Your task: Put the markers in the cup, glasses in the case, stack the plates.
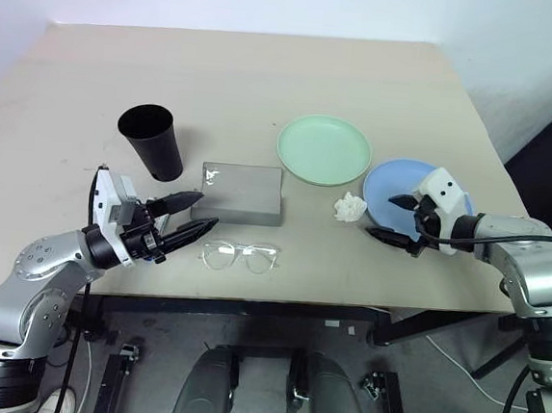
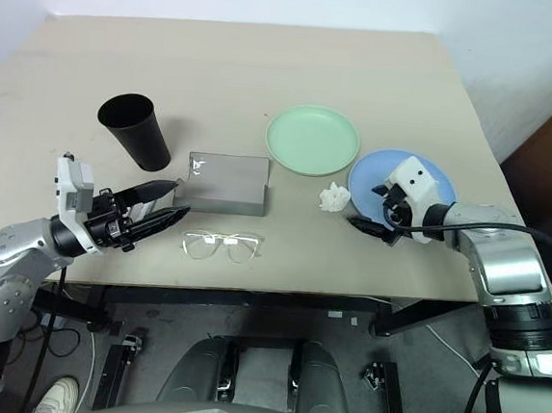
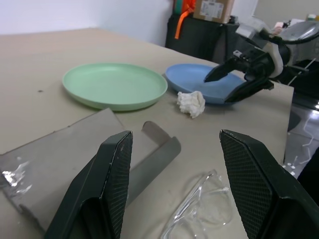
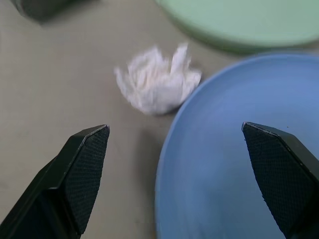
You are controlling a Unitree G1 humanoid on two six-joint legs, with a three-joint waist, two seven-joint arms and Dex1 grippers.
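Mint plate [image 1: 323,150], blue plate [image 1: 393,190], black cup [image 1: 151,141]

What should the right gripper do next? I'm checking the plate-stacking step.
Probably ease down and close on the near rim of the blue plate: the right gripper is open, straddling that rim, with the green plate lying beside it, unstacked.
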